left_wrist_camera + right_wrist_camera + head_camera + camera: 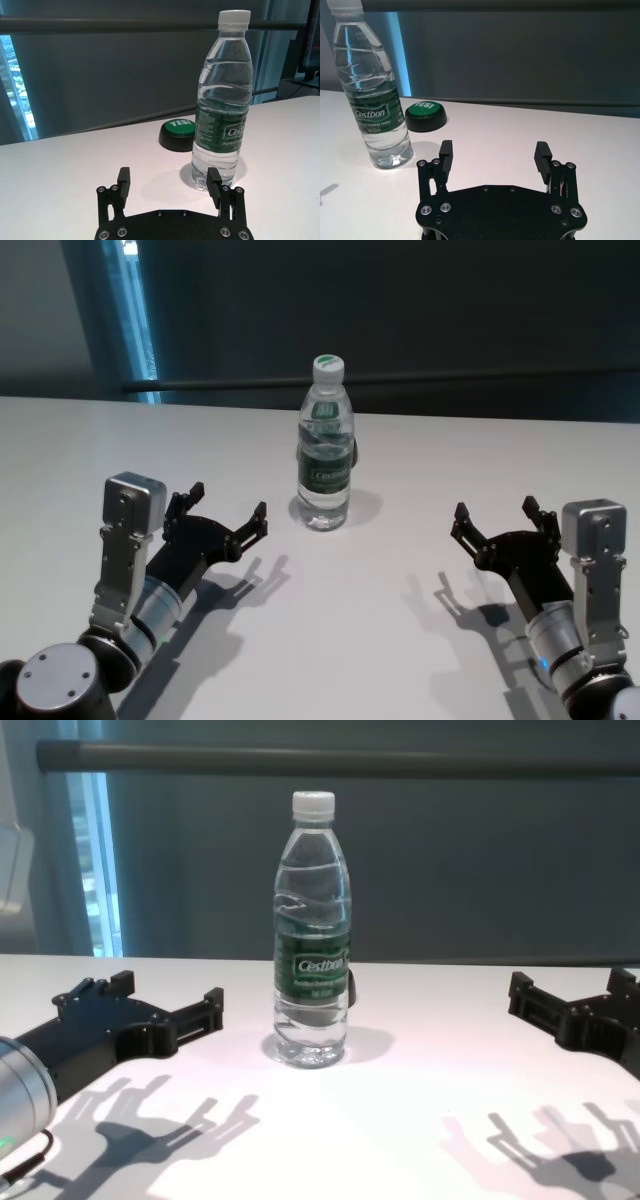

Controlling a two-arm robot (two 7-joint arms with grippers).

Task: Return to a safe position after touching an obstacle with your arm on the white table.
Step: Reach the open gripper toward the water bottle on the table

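Note:
The obstacle, a clear water bottle [325, 448] with a white cap and dark green label, stands upright mid-table on the white table [380, 640]. It also shows in the chest view [312, 930], left wrist view [223, 102] and right wrist view [371, 90]. My left gripper [228, 510] is open and empty, just left of the bottle and apart from it; its fingertips [214, 182] sit close to the bottle's base. My right gripper [495, 515] is open and empty, well to the right of the bottle.
A round black button with a green top [179, 134] sits on the table just behind the bottle; it also shows in the right wrist view [426, 116]. A dark rail and window wall run beyond the table's far edge.

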